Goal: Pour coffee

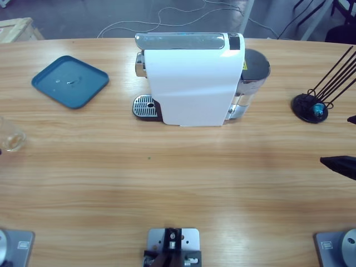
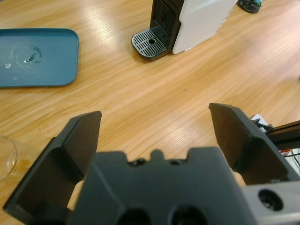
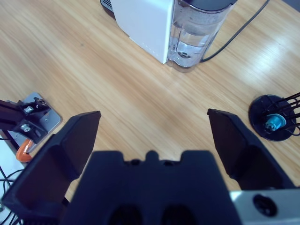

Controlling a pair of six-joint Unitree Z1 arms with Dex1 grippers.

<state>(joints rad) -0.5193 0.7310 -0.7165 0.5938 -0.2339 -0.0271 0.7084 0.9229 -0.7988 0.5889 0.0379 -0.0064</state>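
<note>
We see our left gripper [image 2: 154, 136] with its jaws spread wide and nothing between them, only bare wooden table [image 2: 154, 103] beneath. Just off its left jaw, at the lower left edge of the left wrist view, sits a clear glass [image 2: 6, 158]; it looks empty, with only the wooden table showing through it. Farther ahead to the left lies a blue tray [image 2: 51, 61] with a few droplets, and straight ahead stands the white coffee machine [image 2: 201, 23] with its drip grille [image 2: 149, 43] facing us. Our right gripper [image 3: 154, 136] is likewise wide open and empty. Ahead of it stands the machine's water tank [image 3: 197, 40], and off its right jaw a black wire capsule stand [image 3: 274, 118] holds one blue capsule [image 3: 273, 123].
</note>
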